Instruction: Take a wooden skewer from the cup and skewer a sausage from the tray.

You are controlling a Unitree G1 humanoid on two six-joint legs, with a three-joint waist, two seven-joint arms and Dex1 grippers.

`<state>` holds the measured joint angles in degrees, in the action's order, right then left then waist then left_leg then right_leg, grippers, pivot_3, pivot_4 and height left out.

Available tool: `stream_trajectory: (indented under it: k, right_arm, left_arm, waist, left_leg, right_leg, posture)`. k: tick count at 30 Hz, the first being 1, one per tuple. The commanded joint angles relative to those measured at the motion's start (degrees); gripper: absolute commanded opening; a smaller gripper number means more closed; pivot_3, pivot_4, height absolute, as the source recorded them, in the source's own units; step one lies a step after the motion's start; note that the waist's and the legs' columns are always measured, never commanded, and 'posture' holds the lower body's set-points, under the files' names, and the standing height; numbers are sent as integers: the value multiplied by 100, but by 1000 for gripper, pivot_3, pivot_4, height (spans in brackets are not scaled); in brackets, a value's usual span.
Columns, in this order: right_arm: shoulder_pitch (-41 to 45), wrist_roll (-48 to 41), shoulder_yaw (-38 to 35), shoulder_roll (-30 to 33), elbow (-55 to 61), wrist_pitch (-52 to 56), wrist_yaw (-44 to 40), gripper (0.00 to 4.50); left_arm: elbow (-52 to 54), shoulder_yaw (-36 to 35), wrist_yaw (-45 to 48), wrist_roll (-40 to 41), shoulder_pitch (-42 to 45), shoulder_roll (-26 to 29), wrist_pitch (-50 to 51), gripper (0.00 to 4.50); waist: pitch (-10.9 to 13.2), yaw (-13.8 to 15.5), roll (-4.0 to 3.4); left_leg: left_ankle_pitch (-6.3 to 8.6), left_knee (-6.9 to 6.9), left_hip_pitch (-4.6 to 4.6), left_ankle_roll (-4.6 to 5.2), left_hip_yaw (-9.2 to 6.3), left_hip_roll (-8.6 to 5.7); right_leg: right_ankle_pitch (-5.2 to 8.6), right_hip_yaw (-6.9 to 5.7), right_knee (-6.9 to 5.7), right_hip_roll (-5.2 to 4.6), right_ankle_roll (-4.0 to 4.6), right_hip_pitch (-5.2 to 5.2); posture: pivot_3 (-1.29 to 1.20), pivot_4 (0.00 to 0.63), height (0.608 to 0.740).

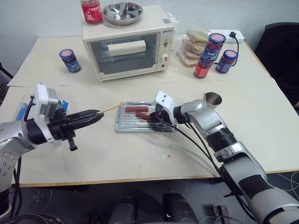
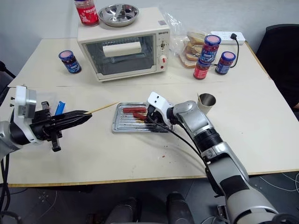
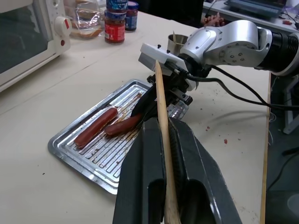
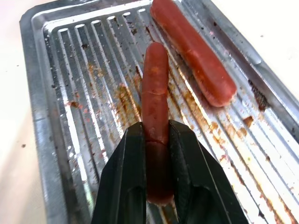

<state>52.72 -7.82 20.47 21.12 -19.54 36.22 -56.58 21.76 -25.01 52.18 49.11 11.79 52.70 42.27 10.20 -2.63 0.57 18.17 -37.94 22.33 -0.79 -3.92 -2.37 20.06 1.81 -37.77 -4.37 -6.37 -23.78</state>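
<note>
On the pale table (image 1: 140, 158) the tray (image 1: 122, 125) lies near the middle, its ridged floor smeared with brown grease. The right gripper (image 4: 156, 154) reaches into it from about 3 o'clock, its two black fingers (image 4: 126, 177) closed narrowly on one end of the sausage (image 4: 155, 93), which points away along the ridges. A second sausage (image 4: 194, 51) lies beside it, nearer the tray's far rim, not touching it.

The left gripper (image 1: 96, 116) hangs over the table at about 9 o'clock from the tray, level and aimed at it. Its fingers are pressed together on the wooden skewer (image 1: 112, 108), whose pale free end juts toward the tray's far-left corner and stops just short of the rim. In the left wrist view the skewer (image 3: 162, 121) runs up between the fingers toward the right gripper and the held sausage (image 3: 122, 126).

The cup (image 2: 206, 100) stands at about 3 o'clock from the tray, just behind the right forearm, with thin sticks showing inside it in the left wrist view.

Farther back, at 12 o'clock, sits a cream toaster oven (image 1: 126, 46) with a steel bowl (image 1: 122, 13) and a red jar (image 1: 91, 11) on top. A blue-lidded jar (image 1: 69, 60) stands at 10 o'clock. At about 1 o'clock are three more jars (image 1: 215, 56), a bag of bread (image 1: 191, 46) and a white power strip (image 1: 231, 34). A clear box with blue sides (image 2: 58, 108) lies behind the left gripper.

The open stretch of table between skewer tip and sausage holds only the tray's rim; the right wrist's white camera block (image 1: 164, 102) stands above the tray's right half.
</note>
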Motion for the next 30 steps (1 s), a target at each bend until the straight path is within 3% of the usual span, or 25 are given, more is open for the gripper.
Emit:
stream_trajectory:
  k: [1,6,11,19,30]
  right_arm:
    - [33,-822,-445,779,1753,1171,-788,396]
    - [-36,-2323,-1029,2201,3417,2581,-1922,396]
    - [-427,-3321,-1707,3518,4149,2704,-2831,396]
    - [-957,-3921,-2208,3788,4539,3013,-2205,396]
    - [-1182,-4380,-2404,3869,4675,3161,-1616,396]
  left_arm:
    - [-209,169,395,-6,303,208,-113,0]
    - [-509,549,980,125,769,416,45,0]
    - [-464,1334,1843,-64,1125,537,-80,0]
    - [-500,2070,2186,-113,1889,146,-100,0]
    - [-610,2088,2391,-185,2012,127,-93,0]
  waist:
    - [2,23,-2]
    - [2,107,-2]
    - [3,117,-2]
    - [6,100,-5]
    - [6,116,-5]
  left_leg:
    - [0,-1,5,0,0,0]
    - [2,1,8,4,-7,-2]
    - [7,2,4,12,-8,-2]
    - [7,0,0,12,0,2]
    - [7,-6,4,12,-1,1]
  right_leg:
    - [0,-1,0,0,0,-2]
    - [0,-6,13,-4,0,0]
    - [0,-6,27,-5,0,13]
    - [0,2,14,-1,0,8]
    - [0,0,14,-3,0,9]
  posture:
    - [0,150,740]
    - [0,150,740]
    - [0,150,740]
    - [0,150,740]
    - [0,150,740]
